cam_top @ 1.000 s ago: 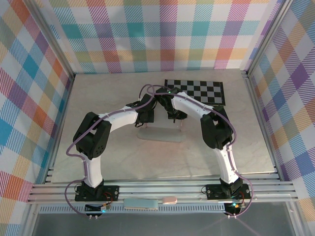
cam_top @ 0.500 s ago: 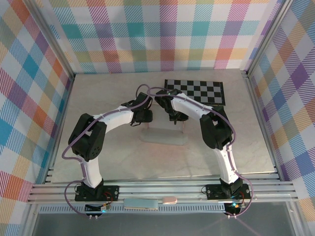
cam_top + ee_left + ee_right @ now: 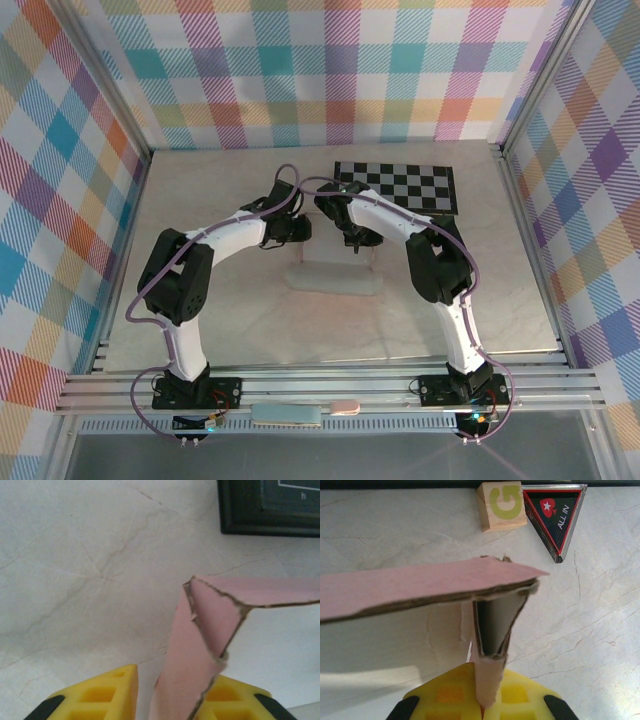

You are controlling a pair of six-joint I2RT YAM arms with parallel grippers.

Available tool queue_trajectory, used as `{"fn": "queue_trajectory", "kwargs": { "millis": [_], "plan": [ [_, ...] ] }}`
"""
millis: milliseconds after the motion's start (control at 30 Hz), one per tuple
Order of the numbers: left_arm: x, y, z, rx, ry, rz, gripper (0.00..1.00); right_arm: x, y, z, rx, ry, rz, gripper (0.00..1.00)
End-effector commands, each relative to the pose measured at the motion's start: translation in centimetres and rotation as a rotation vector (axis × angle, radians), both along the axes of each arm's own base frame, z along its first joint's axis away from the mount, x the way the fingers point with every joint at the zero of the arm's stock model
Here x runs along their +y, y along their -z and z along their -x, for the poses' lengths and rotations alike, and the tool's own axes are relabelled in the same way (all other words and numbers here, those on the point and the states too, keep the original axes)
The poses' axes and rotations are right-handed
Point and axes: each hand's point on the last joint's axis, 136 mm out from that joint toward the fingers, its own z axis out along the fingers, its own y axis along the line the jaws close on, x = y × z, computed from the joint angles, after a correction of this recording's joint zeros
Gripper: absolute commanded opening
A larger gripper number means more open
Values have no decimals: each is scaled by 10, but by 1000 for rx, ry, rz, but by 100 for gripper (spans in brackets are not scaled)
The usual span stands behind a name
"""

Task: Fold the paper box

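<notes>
Black-and-grey chequered board [image 3: 396, 186] lying flat at far right of pale marbled desk [image 3: 220, 190]. Wooden block [image 3: 502, 505] with green G, just beside black triangular "ALL IN" token [image 3: 555, 515]. Plaid walls [image 3: 330, 70] all round.

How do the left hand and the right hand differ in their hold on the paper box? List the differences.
Opening: the left hand holds its fingers apart; the right hand has them pinched shut.
Hold: the left hand straddles a folded corner of the paper box, grip unclear; the right hand clamps a thin tab.
Shared: yellow fingers, both at the box.
</notes>
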Motion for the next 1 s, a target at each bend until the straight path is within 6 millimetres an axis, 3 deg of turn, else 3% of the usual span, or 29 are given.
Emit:
{"fn": "queue_trajectory", "kwargs": {
  "millis": [0,233,433,700,867,967],
  "plan": [
    [1,5,-2,15,17,-22,25,-7,-7,6,13,-12,40,0],
    [3,15,8,27,48,-101,23,-6,-7,5,16,-8,45,0],
    [21,18,11,8,10,-243,0,-8,-7,5,23,1,57,0],
    [29,7,12,-35,-38,-355,0,-9,-7,9,32,19,64,0],
    [19,-7,12,-36,-54,-273,29,-10,-3,11,40,21,58,0],
    [13,-21,11,-36,-74,-208,40,-12,0,14,50,23,57,0]
  ]
}}
